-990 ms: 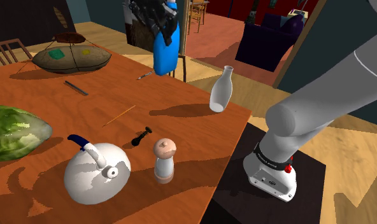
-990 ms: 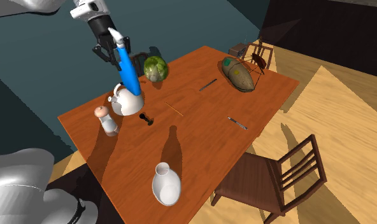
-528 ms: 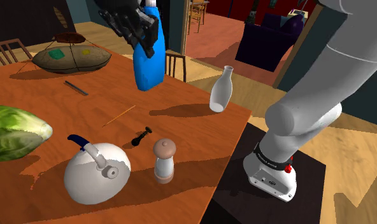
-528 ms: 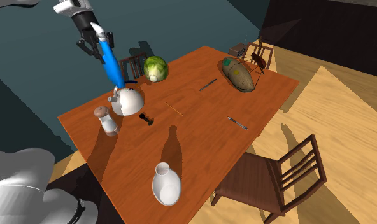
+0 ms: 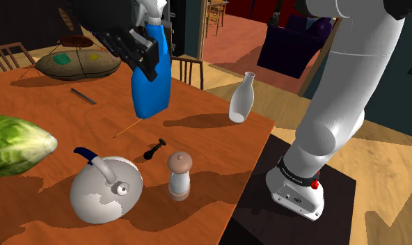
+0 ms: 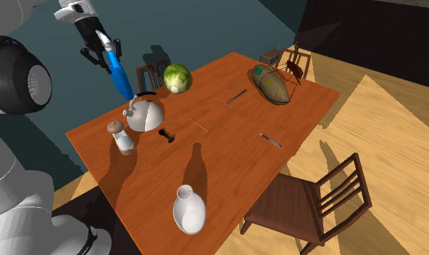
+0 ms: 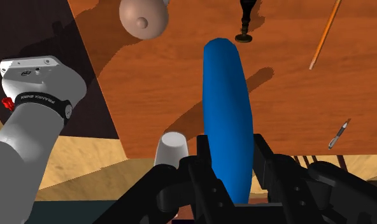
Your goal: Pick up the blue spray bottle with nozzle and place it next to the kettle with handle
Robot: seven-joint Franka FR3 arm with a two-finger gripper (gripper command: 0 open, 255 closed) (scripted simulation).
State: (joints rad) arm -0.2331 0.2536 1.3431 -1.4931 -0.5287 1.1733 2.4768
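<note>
Held aloft in clenched jaws: blue spray bottle [image 5: 151, 83], long axis near upright. Below, toward shoulder view's lower left, seemingly well apart: white kettle [image 5: 104, 191] on table [image 5: 218, 146].

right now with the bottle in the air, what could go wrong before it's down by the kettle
The gripper clasps the blue spray bottle near its nozzle end, high over the table, so the long body could tilt or slip. Beside the kettle stand a pepper mill and a small black piece; lowering there could knock them.
</note>
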